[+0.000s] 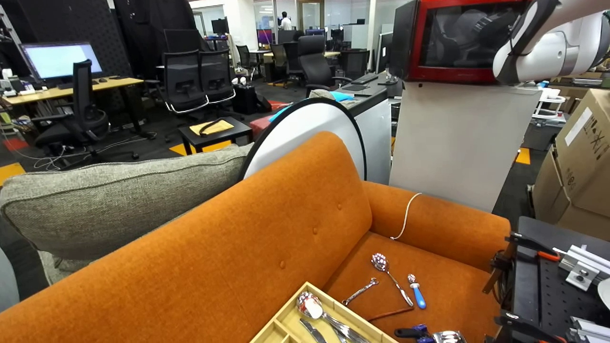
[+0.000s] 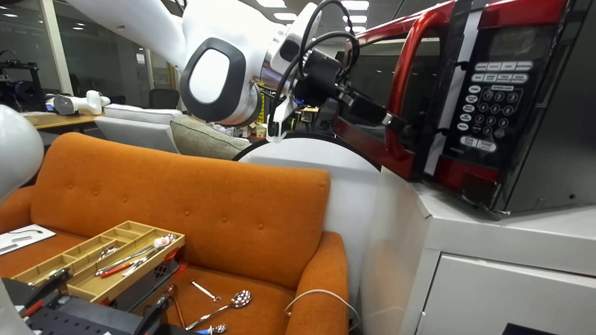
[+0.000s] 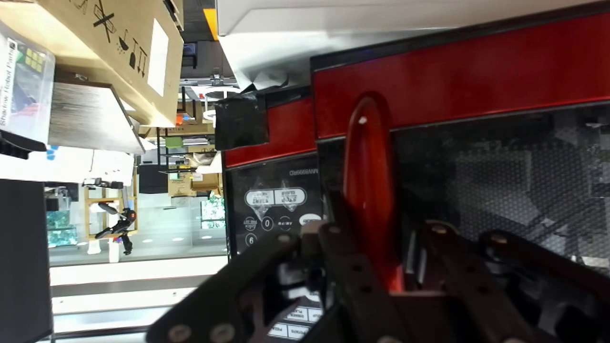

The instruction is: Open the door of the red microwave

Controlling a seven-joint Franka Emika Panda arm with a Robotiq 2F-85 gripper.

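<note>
Wrist view is upside down for me lol. What are you seeing, left to right?

— Cardboard box (image 3: 124, 62) on the left, then the keypad panel (image 3: 279, 190), then the red handle (image 3: 369, 162), then the door (image 3: 476, 90) filling the right side.

— And the jaws? Are they actually on the handle?

— Yep, the jaws are clamped on the red handle, one each side, with only its width left between them. It's dark and blurry down there, so I can't make out how the tips sit.

— Ok, and from outside?

— Left to right again, in an exterior view: orange sofa (image 2: 209, 190) with a wooden cutlery tray (image 2: 86, 281) over its seat, then a wrench (image 2: 205, 290) and a perforated spoon (image 2: 240, 299) lying toward the armrest (image 2: 321, 274). The white arm (image 2: 233, 23) hangs above the sofa and ends at the red microwave (image 2: 493, 107), which sits on top of a white pedestal (image 2: 400, 260), a bit back from its near corner, with the door side along the pedestal's left edge.

— Door shut or not?

— Looks cracked ajar to me. There's a pale strip (image 2: 453, 93) showing between the door's free edge and the keypad panel, and the red handle's mounted close to that same edge.
</note>
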